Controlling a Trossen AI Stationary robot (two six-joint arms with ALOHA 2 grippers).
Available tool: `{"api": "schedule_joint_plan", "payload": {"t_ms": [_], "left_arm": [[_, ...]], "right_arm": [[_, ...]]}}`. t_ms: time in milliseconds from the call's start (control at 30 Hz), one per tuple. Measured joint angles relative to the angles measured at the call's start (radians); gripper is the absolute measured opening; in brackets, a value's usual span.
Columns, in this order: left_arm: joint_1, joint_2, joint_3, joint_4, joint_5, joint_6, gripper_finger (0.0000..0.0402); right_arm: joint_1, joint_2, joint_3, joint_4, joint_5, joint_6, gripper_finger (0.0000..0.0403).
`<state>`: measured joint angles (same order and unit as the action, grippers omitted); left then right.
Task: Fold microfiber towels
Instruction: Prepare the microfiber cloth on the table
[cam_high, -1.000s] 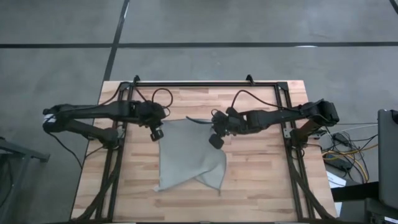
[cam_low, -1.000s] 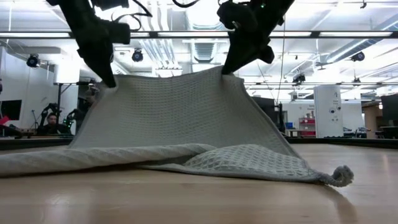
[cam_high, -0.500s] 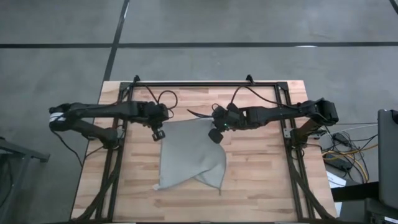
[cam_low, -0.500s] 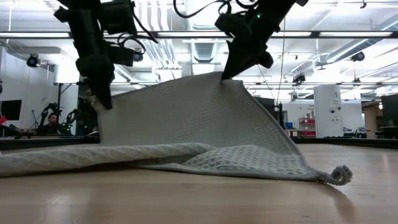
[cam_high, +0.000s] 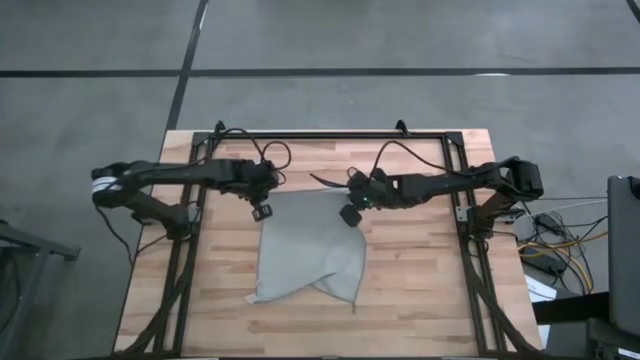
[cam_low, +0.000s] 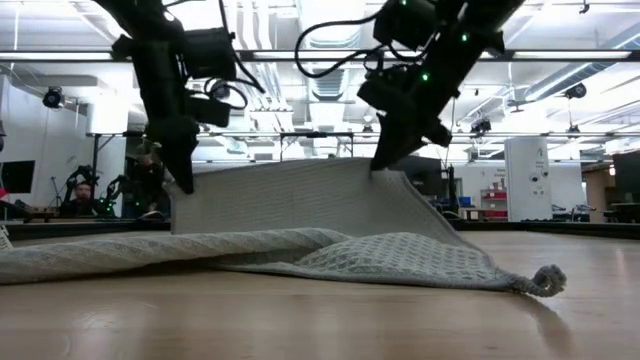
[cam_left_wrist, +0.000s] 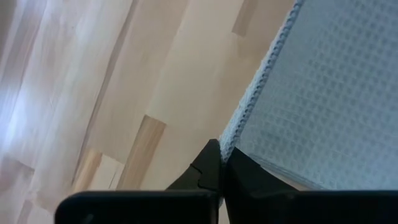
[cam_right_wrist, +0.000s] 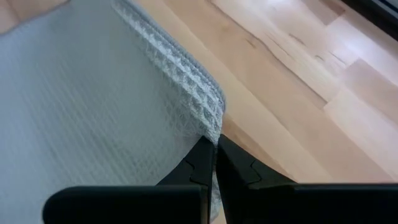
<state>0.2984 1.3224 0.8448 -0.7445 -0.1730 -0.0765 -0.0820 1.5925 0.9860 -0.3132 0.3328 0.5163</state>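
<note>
Grey-green waffle-weave towel (cam_high: 305, 243), pale-wood table (cam_high: 420, 270)

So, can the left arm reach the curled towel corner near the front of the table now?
Probably not right away: the left tool is shut on a far corner of the towel. The curled corner lies free otherwise.

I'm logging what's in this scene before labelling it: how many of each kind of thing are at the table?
Grey-green microfiber towel: 1, lifted at two corners
Robot pincers: 2, the left pincer and the right pincer, each shut on a towel corner
Wooden table: 1
Total: 4
</note>
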Motion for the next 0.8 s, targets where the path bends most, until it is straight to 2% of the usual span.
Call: {"api": "schedule_joint_plan", "payload": {"t_ms": [133, 433, 600, 800], "left_arm": [[0.019, 0.022, 0.000, 0.008, -0.001, 0.003, 0.0012], [0.027, 0.048, 0.000, 0.059, -0.025, 0.106, 0.0013], [0.027, 0.050, 0.000, 0.072, -0.114, 0.118, 0.0020], [0.027, 0.050, 0.000, 0.073, -0.148, 0.098, 0.0024]], "right_arm": [[-0.017, 0.000, -0.035, 0.069, 0.000, -0.005, 0.0008], [-0.041, 0.000, -0.025, 0.061, 0.011, -0.027, 0.0008], [-0.058, 0.000, -0.005, 0.061, 0.012, -0.024, 0.0008], [-0.064, 0.000, 0.001, 0.055, 0.011, -0.049, 0.0009]]}}
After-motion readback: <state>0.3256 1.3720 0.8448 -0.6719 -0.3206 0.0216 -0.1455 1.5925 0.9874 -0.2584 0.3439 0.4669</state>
